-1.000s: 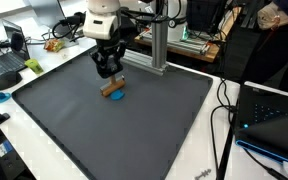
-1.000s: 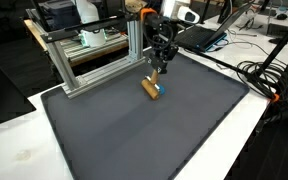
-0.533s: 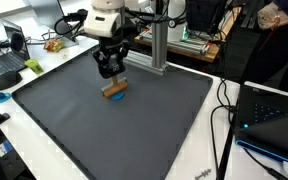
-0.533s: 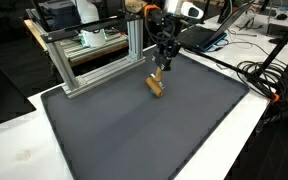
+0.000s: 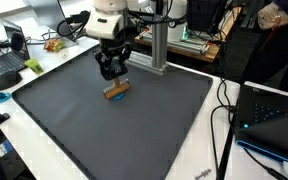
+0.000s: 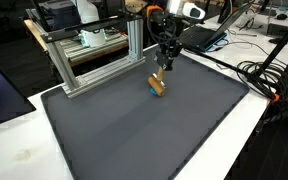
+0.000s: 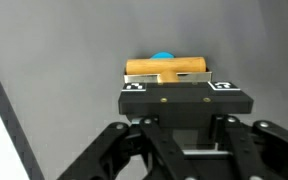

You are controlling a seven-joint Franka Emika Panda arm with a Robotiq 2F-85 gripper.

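The tool (image 5: 112,79) is clamping the wooden roller (image 5: 116,91), with its jaws pressing on the roller's handle. The roller is staying level over the dark mat (image 5: 134,135) on the table, near the front of the aluminium frame (image 6: 94,62). In the wrist view, a small blue object (image 7: 162,56) is peeking out from behind the roller.

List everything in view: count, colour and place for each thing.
wooden roller: one, tan, at the gripper's fingertips, over the mat
blue piece: one, blue, just beyond the roller in the wrist view
mat: one, dark grey, covering the table
table: one, white, under the mat
metal frame: one, silver, beside the mat's far edge
cables: several, black, off the mat's edge
gripper: one, black, shut on the wooden roller
arm: one, white, above the roller
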